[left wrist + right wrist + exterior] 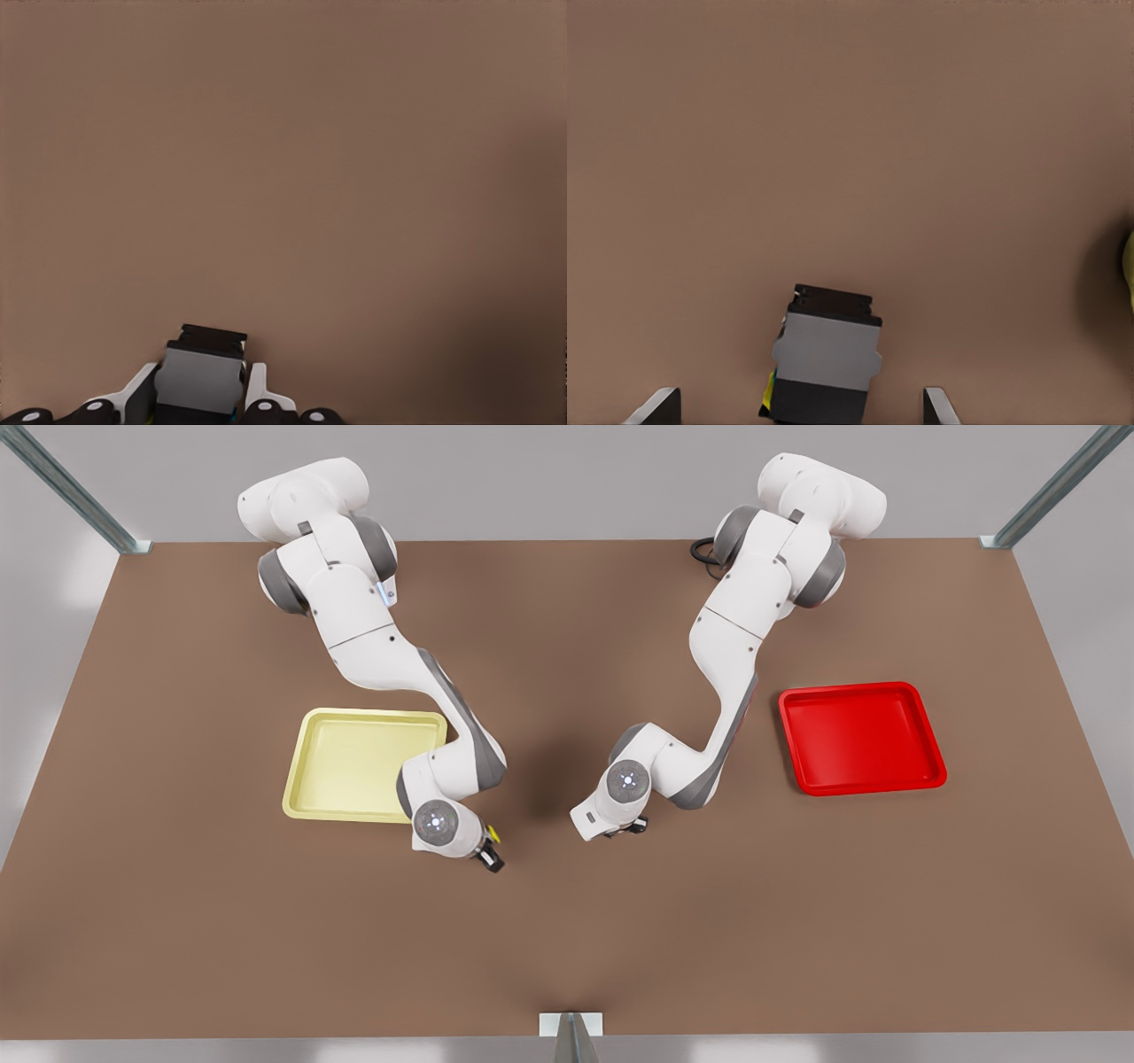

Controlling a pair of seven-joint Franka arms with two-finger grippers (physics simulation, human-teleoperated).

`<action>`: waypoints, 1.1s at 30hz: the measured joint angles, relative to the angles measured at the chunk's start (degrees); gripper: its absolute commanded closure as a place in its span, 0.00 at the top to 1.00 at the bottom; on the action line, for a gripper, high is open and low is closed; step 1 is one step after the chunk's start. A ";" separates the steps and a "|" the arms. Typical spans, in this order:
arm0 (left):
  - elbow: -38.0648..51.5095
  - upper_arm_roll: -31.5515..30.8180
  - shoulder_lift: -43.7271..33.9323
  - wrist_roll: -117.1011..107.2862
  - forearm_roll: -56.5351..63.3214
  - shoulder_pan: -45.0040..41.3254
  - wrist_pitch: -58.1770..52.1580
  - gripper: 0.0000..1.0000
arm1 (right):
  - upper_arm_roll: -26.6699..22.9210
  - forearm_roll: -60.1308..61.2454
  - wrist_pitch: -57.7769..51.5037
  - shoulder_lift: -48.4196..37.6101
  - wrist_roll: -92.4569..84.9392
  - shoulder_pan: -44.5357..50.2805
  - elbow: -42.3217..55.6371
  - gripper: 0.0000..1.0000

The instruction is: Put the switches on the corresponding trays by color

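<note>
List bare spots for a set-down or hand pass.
Free: red tray; table's wide strip along the front view's bottom; far stretch between arm bases. Crowded: centre, where right gripper straddles the yellow switch beside the yellow tray and left gripper clamps another switch.

Front cam sits high up and looks down at the whole brown table (567,939), both trays and both arms. Each wrist cam looks down at the table (283,159) from very close. All 3 views share the table.
</note>
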 measured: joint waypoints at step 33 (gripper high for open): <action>-52.48 23.48 -41.04 41.26 -2.18 1.07 5.06 0.54 | 0.14 -1.24 5.62 -0.57 1.85 -0.11 -3.88 0.58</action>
